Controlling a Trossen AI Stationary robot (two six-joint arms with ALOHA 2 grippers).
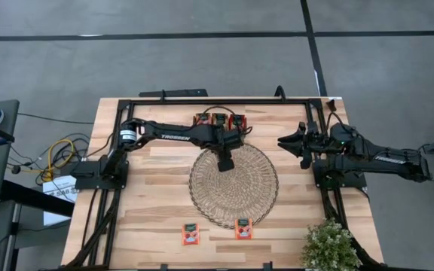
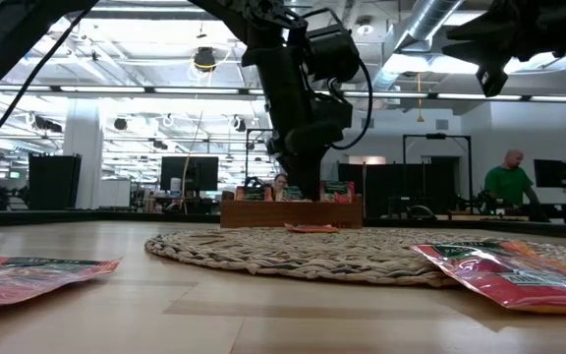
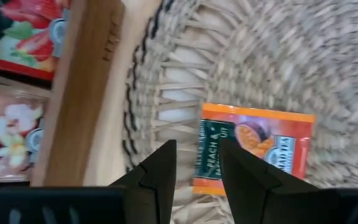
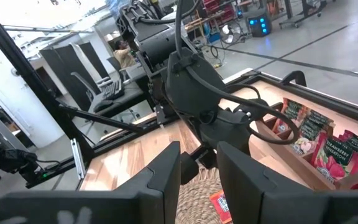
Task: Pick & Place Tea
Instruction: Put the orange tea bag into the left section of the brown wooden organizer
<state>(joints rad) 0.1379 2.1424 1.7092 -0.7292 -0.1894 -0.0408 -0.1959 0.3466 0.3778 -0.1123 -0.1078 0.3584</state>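
One orange tea packet (image 3: 253,146) with a dark green label lies flat on the round woven mat (image 1: 236,188), near the mat's far edge. It also shows as tea packet (image 2: 312,228) and tea packet (image 4: 219,205). My left gripper (image 3: 197,171) hangs open just above that packet's edge, pointing down, and touches nothing; it shows too as left gripper (image 1: 226,160) and left gripper (image 2: 306,189). More packets stand in the wooden tray (image 1: 218,119) at the far edge. Two red-orange packets (image 1: 191,234) (image 1: 243,228) lie on the table near the near edge. My right gripper (image 4: 197,171) waits open on the right, raised.
The wooden tray (image 3: 79,93) stands right behind the mat's far rim. A small potted plant (image 1: 330,245) sits at the near right corner. A black frame (image 1: 202,100) runs round the table's edges. Bare wood (image 1: 157,181) lies to the left of the mat. People work in the room beyond.
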